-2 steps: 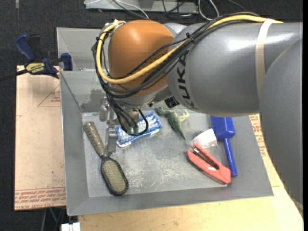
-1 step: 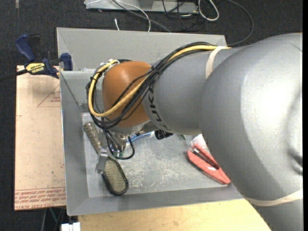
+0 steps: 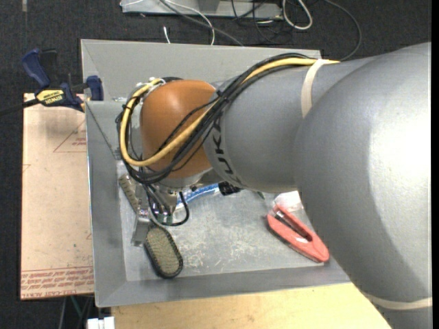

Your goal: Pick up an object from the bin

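An oval pad (image 3: 164,251), dark-rimmed with a speckled olive face, is one of the tool's own fingers, over the lower-left corner of the bin (image 3: 226,233). It joins the tool (image 3: 144,226) at its upper end; whether the tool is open or closed I cannot tell. A blue item (image 3: 201,191) lies just beside the tool, partly under the arm, and a pink-red clip-like thing (image 3: 299,234) lies well to the right.

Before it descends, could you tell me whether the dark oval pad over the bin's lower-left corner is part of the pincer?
It is: the dark oval pad is one of the pincer's own fingers. The red tool lies well off to the view's right.
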`<state>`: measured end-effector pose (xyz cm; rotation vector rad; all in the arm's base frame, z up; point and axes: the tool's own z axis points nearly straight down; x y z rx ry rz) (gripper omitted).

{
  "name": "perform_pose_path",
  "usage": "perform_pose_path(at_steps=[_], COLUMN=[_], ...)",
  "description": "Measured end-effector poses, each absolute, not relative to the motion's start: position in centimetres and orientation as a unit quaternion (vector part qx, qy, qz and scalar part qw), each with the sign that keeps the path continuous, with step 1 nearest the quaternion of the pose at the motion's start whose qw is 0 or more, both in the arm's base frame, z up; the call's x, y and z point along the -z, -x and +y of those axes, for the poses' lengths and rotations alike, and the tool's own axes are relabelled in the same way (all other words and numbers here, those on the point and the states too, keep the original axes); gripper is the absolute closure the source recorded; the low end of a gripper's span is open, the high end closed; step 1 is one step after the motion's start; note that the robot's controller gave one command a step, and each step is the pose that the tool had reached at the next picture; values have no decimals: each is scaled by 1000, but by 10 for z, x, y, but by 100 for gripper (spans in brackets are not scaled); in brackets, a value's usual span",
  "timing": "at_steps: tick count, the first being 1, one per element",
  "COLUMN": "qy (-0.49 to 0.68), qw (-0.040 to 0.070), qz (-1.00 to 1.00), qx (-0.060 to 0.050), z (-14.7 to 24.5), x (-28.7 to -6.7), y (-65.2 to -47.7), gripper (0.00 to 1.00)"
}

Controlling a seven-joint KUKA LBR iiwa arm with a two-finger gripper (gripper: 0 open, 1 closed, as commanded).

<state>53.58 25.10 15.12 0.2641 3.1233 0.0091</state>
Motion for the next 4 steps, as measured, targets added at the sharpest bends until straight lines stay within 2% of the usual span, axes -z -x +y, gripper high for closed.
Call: perform_pose_path(at_steps=[1, 2, 3, 4], qy=[-70, -298, -431, -432], qw=[-4, 4, 0, 0], qz=[998, 955, 902, 902], qx=[1, -5, -1, -1], z=[225, 242, 228, 228], x=[-113, -69, -70, -70], y=[-507, -585, -495, -495], gripper=[0, 0, 100, 100])
